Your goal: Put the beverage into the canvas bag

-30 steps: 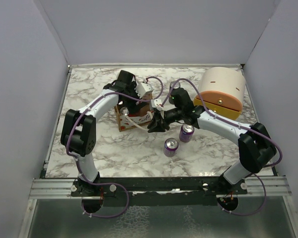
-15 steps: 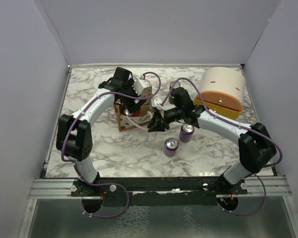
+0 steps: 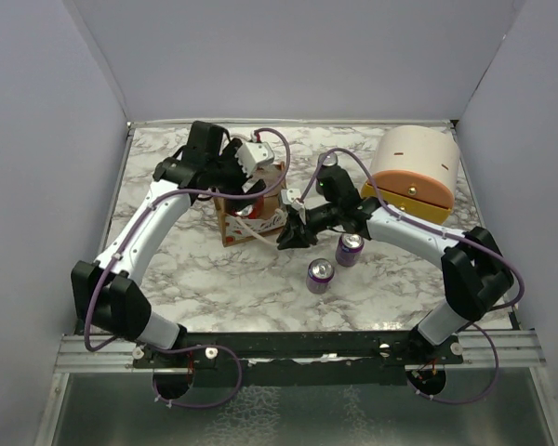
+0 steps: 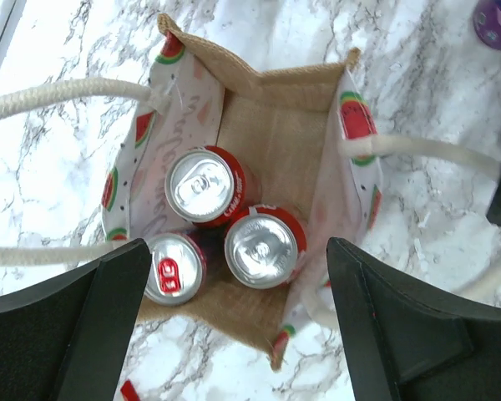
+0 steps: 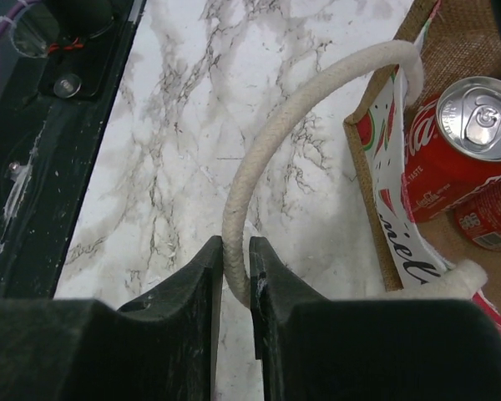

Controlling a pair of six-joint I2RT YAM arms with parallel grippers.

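Observation:
The canvas bag point(image 3: 249, 212) stands open on the marble table. In the left wrist view the bag point(image 4: 271, 117) holds three red cans point(image 4: 261, 245) upright. My left gripper point(image 4: 238, 326) hangs open and empty above the bag's mouth. My right gripper point(image 5: 235, 271) is shut on the bag's white rope handle point(image 5: 259, 150) and holds it out to the side. In the top view the right gripper point(image 3: 288, 237) sits at the bag's right side. Two purple cans point(image 3: 320, 275) point(image 3: 350, 248) stand on the table right of the bag.
A peach-and-yellow domed container point(image 3: 414, 172) stands at the back right. Grey walls close in the table on three sides. The metal rail point(image 3: 298, 346) with both arm bases runs along the near edge.
My left arm has pulled back and to the left, its gripper rising off the bag. The right gripper has kept hold of the rope handle in place.

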